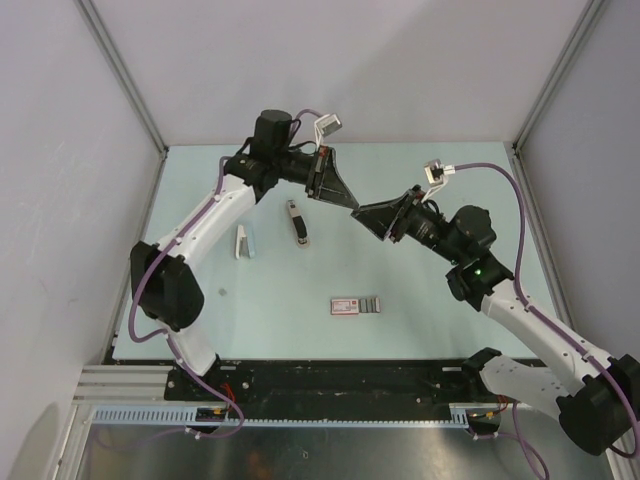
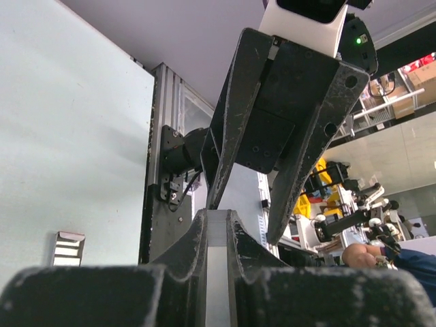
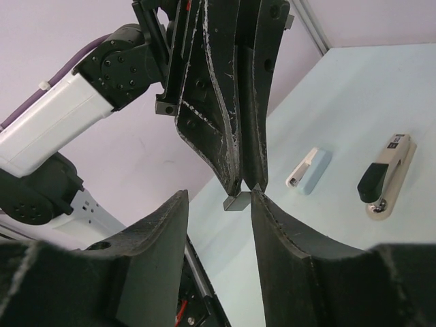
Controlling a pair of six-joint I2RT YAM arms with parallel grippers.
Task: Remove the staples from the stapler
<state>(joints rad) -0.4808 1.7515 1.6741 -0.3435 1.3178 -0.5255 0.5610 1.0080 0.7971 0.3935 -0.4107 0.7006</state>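
Note:
My left gripper (image 1: 351, 206) is raised above the table and shut on a short grey strip of staples (image 2: 219, 238), which also shows in the right wrist view (image 3: 237, 202) at the fingertips. My right gripper (image 1: 362, 214) is open and meets it tip to tip. In the right wrist view its jaws (image 3: 218, 197) stand either side of the strip, and the right finger (image 3: 272, 225) touches or nearly touches the strip's end. The stapler (image 1: 296, 222), dark with a silvery part, lies on the table left of both grippers and shows in the right wrist view (image 3: 385, 177).
A small white and light-blue tool (image 1: 244, 242) lies left of the stapler. A red-and-white box (image 1: 346, 305) with loose grey staple strips (image 1: 371, 304) beside it lies nearer the front. Grey walls enclose the table on three sides.

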